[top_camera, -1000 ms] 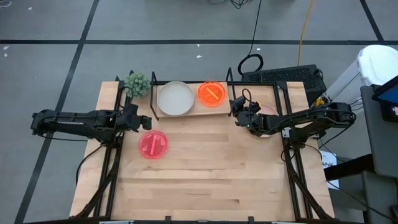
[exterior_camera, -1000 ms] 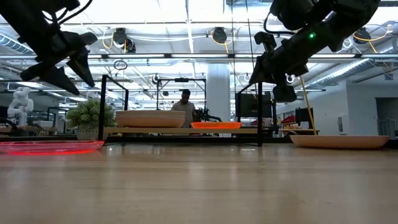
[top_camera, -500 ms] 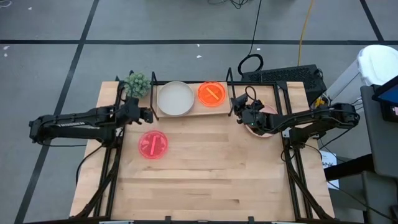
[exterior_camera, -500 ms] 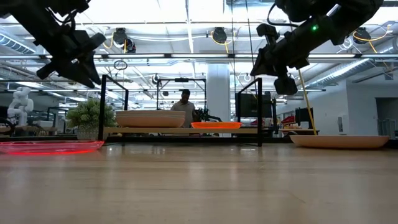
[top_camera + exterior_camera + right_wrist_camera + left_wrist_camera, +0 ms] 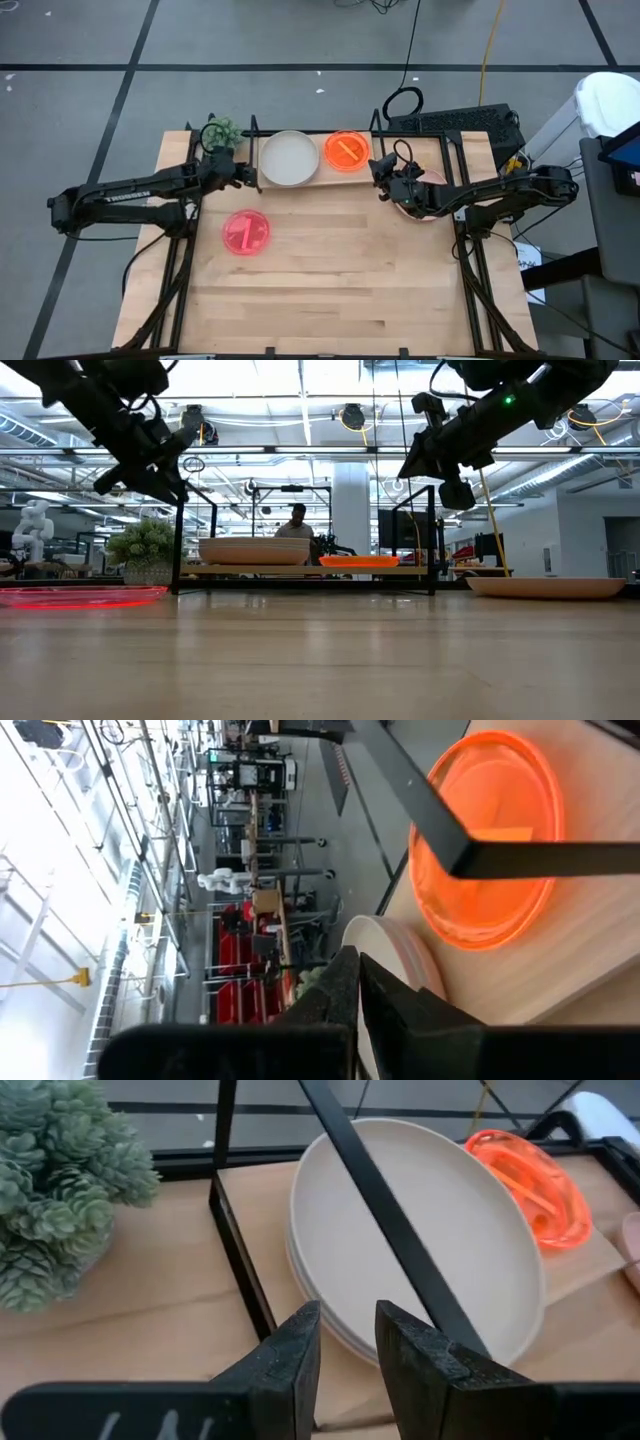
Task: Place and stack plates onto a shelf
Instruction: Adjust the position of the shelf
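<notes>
The shelf (image 5: 330, 178), a light wood board between black wire end frames, carries a stack of cream plates (image 5: 290, 158) beside an orange plate (image 5: 346, 150). A neon pink plate (image 5: 245, 232) lies flat on the surface. A pale pink plate (image 5: 545, 587) lies right of the shelf.

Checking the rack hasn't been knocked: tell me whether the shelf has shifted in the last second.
Yes. The shelf has slid slightly toward the right arm's side, away from the plant, which stayed put.

I'm standing in a robotics lab: ceiling lights (image 5: 352, 416) are glaring over metal racks (image 5: 290, 510), a white humanoid robot (image 5: 30, 528) is standing, cables (image 5: 404, 100) are trailing across grey floor
</notes>
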{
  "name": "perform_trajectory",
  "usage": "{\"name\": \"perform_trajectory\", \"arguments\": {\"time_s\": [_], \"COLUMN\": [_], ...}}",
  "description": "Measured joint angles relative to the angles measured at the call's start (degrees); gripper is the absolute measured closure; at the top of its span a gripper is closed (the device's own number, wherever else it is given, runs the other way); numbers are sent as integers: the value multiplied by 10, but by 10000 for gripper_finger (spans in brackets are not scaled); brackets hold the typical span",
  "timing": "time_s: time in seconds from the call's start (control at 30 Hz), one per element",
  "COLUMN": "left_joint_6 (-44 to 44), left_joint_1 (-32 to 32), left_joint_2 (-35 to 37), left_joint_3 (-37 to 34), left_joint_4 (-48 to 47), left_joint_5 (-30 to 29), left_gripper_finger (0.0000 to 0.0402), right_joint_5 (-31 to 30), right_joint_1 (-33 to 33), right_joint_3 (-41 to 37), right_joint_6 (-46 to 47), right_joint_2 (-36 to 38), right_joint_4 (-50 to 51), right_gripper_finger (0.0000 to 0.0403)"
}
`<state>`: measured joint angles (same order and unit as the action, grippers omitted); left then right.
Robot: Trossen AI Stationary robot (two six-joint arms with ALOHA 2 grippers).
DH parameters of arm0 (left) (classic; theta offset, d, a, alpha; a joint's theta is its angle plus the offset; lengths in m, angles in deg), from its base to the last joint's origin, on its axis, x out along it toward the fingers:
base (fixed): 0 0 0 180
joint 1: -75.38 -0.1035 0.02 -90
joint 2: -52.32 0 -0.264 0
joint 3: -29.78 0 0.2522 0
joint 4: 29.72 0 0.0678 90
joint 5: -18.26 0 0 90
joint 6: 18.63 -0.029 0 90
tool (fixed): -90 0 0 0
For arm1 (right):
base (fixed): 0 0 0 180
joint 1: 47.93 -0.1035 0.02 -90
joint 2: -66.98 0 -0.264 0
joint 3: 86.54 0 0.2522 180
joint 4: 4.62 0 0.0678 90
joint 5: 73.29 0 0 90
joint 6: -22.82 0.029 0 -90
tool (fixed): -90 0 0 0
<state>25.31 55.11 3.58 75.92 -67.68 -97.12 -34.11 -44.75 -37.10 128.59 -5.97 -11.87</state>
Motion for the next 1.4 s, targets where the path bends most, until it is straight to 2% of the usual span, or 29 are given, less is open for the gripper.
{"name": "perform_trajectory", "arguments": {"time_s": [0.3,0.47,0.7,0.8,0.93,1.07,1.23,1.4], "left_joint_6": [-21,-47,-83,-78,-45,-22,-59,-112], "left_joint_1": [-47,-82,-111,-115,-102,-72,-50,-50], "left_joint_2": [-32,-37,21,60,111,155,147,86], "left_joint_3": [0,0,0,0,0,0,0,0], "left_joint_4": [64,86,73,41,-58,-129,-120,-70], "left_joint_5": [-6,3,62,119,214,272,309,290], "left_gripper_finger": [298,298,298,298,298,300,301,301], "right_joint_5": [2,48,63,83,145,207,226,226], "right_joint_1": [-9,-14,-36,-43,-45,-45,-43,-29], "right_joint_3": [0,0,0,0,0,0,0,0], "right_joint_6": [0,-26,-79,-104,-150,-186,-225,-256], "right_joint_2": [0,0,18,39,78,121,160,185], "right_joint_4": [-15,-59,-122,-121,-109,-77,-35,-2], "right_gripper_finger": [403,403,403,403,403,403,403,403]}}
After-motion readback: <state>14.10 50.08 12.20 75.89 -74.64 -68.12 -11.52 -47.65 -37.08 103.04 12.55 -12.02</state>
